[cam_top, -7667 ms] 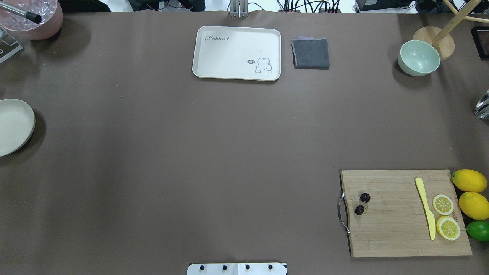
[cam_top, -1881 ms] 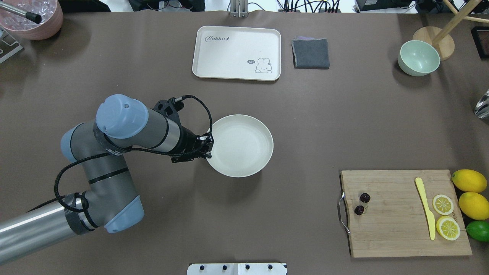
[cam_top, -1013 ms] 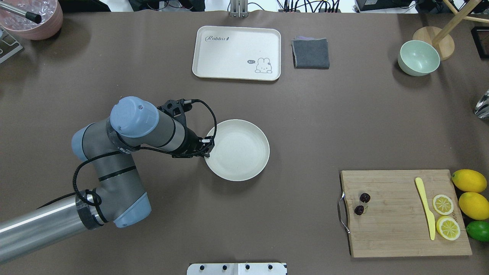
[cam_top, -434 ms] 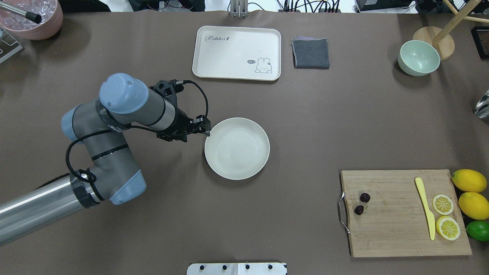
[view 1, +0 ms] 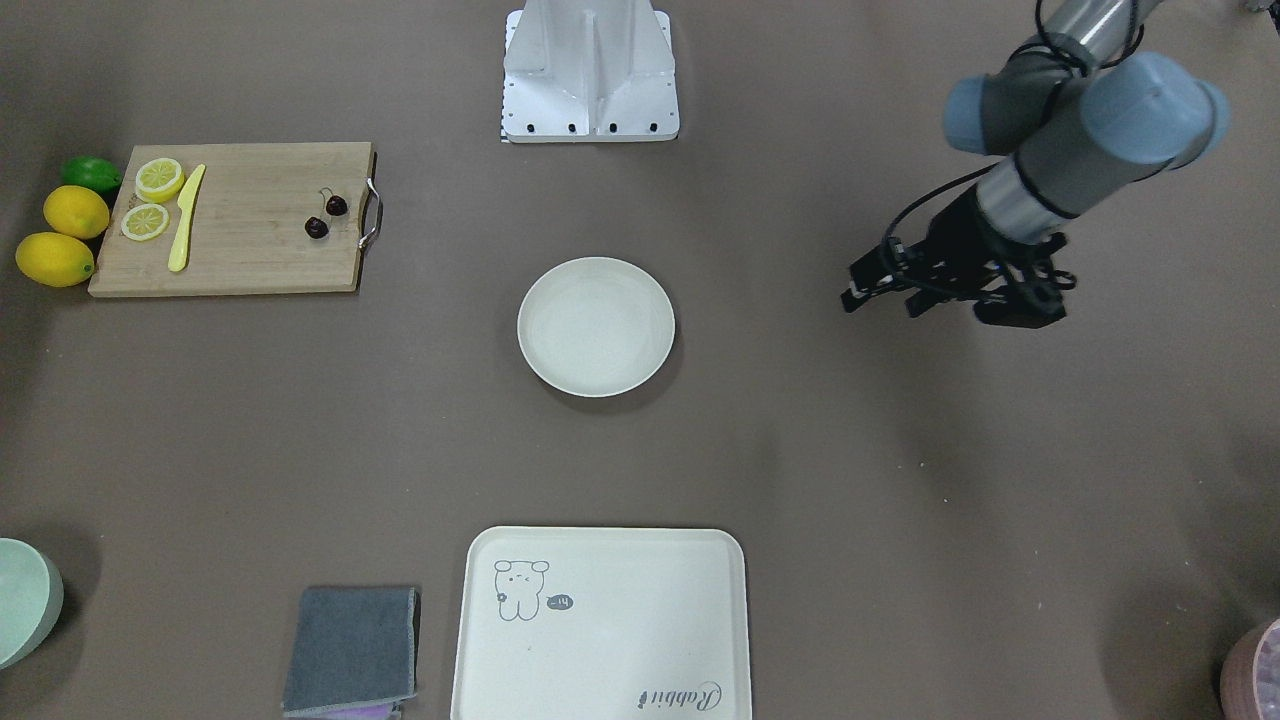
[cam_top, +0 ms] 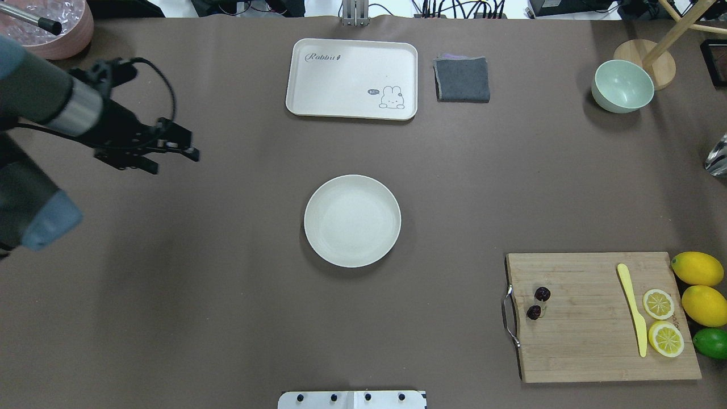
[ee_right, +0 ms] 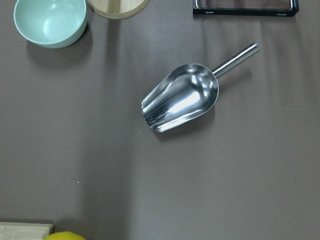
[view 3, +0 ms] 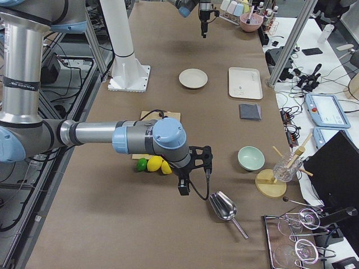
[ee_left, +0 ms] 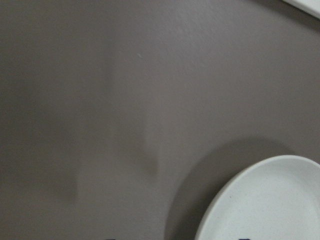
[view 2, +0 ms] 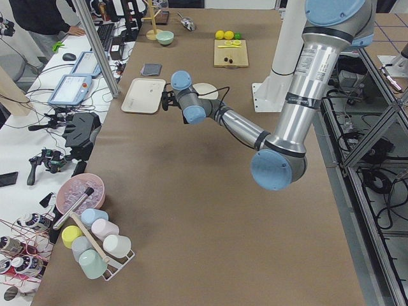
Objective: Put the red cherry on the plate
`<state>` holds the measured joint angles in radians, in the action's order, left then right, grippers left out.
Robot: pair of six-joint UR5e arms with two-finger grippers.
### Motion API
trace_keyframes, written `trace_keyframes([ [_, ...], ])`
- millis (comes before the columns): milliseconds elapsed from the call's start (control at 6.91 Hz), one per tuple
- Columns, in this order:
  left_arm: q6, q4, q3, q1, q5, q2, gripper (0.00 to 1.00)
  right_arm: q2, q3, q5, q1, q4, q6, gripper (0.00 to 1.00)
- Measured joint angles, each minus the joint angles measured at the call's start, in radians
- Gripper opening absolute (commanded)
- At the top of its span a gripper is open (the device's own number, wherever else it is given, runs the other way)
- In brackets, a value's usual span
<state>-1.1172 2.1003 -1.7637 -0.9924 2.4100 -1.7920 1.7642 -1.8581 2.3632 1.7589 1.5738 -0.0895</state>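
The off-white plate (cam_top: 352,220) (view 1: 596,326) lies flat at the table's middle with nothing on it. The red cherry (cam_top: 538,303) (view 1: 326,215), two dark fruits joined by stems, rests on the wooden cutting board (cam_top: 590,346) near its metal handle. My left gripper (cam_top: 190,145) (view 1: 880,302) hovers open and holds nothing, well left of the plate. The left wrist view catches only part of the plate. My right gripper (view 3: 183,188) shows only in the exterior right view, beyond the board's outer end, and is open and empty.
On the board lie a yellow knife (cam_top: 632,309) and lemon slices (cam_top: 659,304); lemons (cam_top: 697,268) and a lime sit beside it. A cream tray (cam_top: 352,78), grey cloth (cam_top: 462,79) and green bowl (cam_top: 623,85) line the far edge. A metal scoop (ee_right: 182,102) lies under the right wrist.
The left arm brought the plate from the left edge to the middle, set it down, let go and drew back up and to the left. The cherry has not moved.
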Motion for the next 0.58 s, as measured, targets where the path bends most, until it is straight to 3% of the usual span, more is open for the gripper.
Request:
trace_keyframes([
  [289, 0.331, -0.006, -0.005, -0.204, 0.127, 0.197, 0.98, 0.012, 0.0, 0.003, 0.0, -0.002, 0.0, 1.0],
  [579, 0.712, -0.146, 0.033, -0.395, 0.147, 0.3, 0.98, 0.021, -0.001, 0.007, 0.0, -0.005, -0.001, 1.0],
])
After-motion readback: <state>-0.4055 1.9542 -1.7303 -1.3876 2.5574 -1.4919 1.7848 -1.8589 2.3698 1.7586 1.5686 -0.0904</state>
